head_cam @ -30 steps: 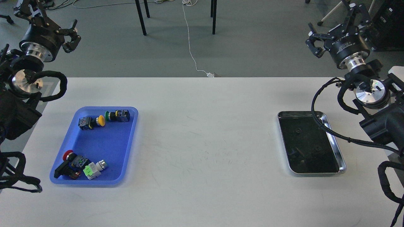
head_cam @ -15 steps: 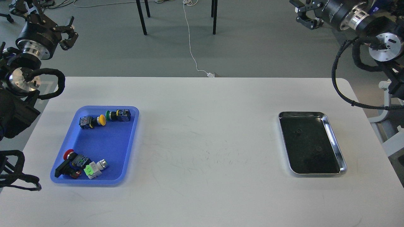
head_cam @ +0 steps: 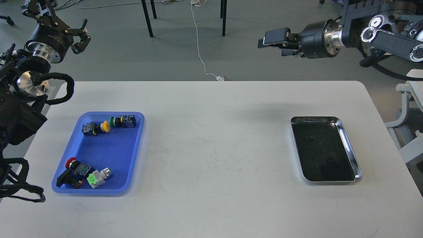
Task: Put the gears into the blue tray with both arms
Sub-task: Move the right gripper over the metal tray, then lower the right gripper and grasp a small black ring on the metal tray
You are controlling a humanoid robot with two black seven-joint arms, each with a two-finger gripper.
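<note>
A: Gears [head_cam: 311,136] lie in the steel tray [head_cam: 350,145] at the right of the tabletop [head_cam: 214,148]. They are small and dark against its dark floor; I make out two, faintly. The blue tray [head_cam: 132,155] sits well apart at the left and holds only push-button switches [head_cam: 96,127].

B: End effectors?

A: The left end effector [head_cam: 82,34] is raised beyond the tabletop's far left corner, fingers spread, empty. The right end effector [head_cam: 274,41] is high beyond the far edge, pointing left; I cannot tell its state, but nothing shows in it.

B: Advice?

A: My judgement: right arm descends vertically over one gear and pinches it across the rim; low contrast risks a miss.

B: Room?

A: White tabletop, scuffed mid-surface. Grey floor, white cable [head_cam: 200,43], dark chair legs [head_cam: 147,18].
</note>
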